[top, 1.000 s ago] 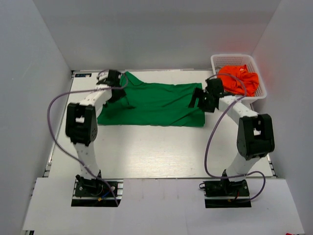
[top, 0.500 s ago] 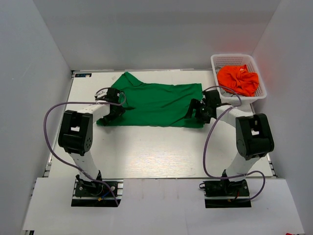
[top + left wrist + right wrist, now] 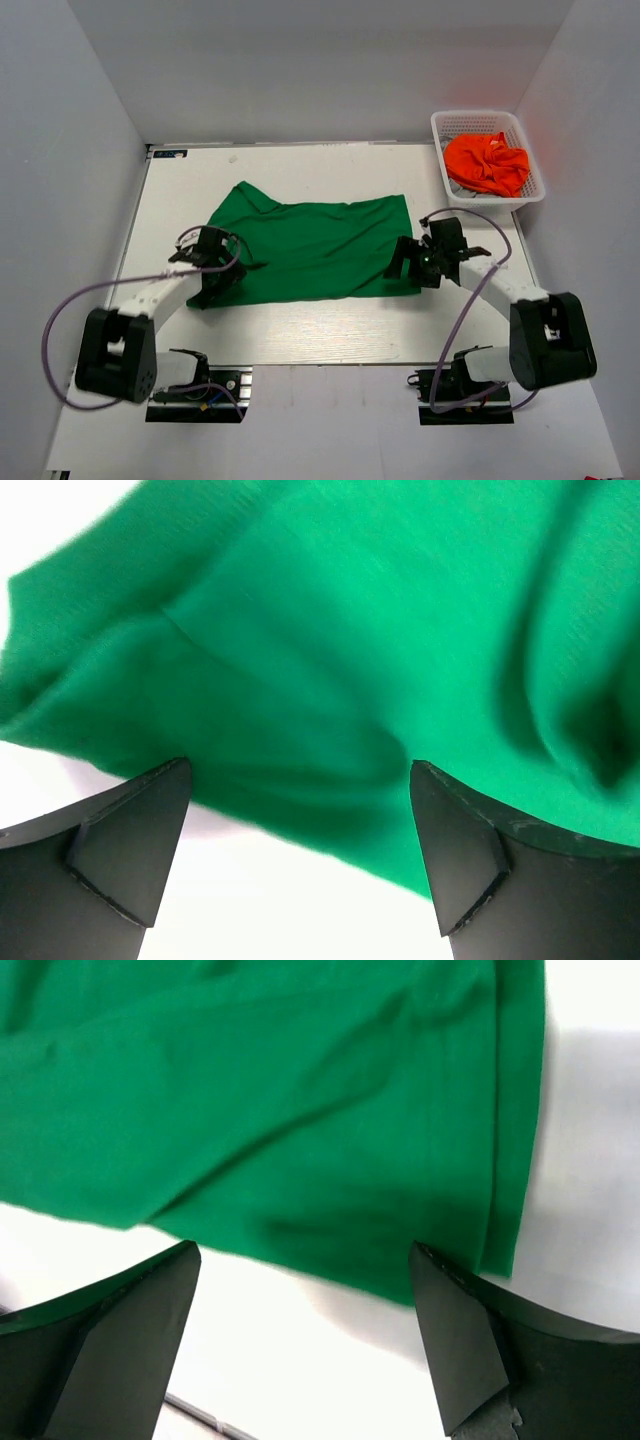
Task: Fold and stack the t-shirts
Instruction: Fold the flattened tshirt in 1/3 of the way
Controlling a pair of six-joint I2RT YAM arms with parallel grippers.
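Observation:
A deep green t-shirt [image 3: 315, 250] lies spread on the white table, with some wrinkles. My left gripper [image 3: 216, 280] is at the shirt's near left corner. In the left wrist view the gripper [image 3: 300, 780] is open, with the green cloth [image 3: 360, 630] lying between and beyond the fingers. My right gripper [image 3: 406, 262] is at the shirt's near right corner. In the right wrist view it [image 3: 305, 1260] is open over the cloth's hem [image 3: 300, 1160]. A bright orange t-shirt [image 3: 487, 163] lies bunched in the white basket [image 3: 478, 117].
The white lattice basket stands at the far right corner, against the right wall. Grey walls close in the table on three sides. Bare white table [image 3: 330, 325] lies between the shirt and the arm bases.
Both arms have drawn back toward the near edge, and the green shirt has slid nearer with them. The orange shirt and basket have not moved.

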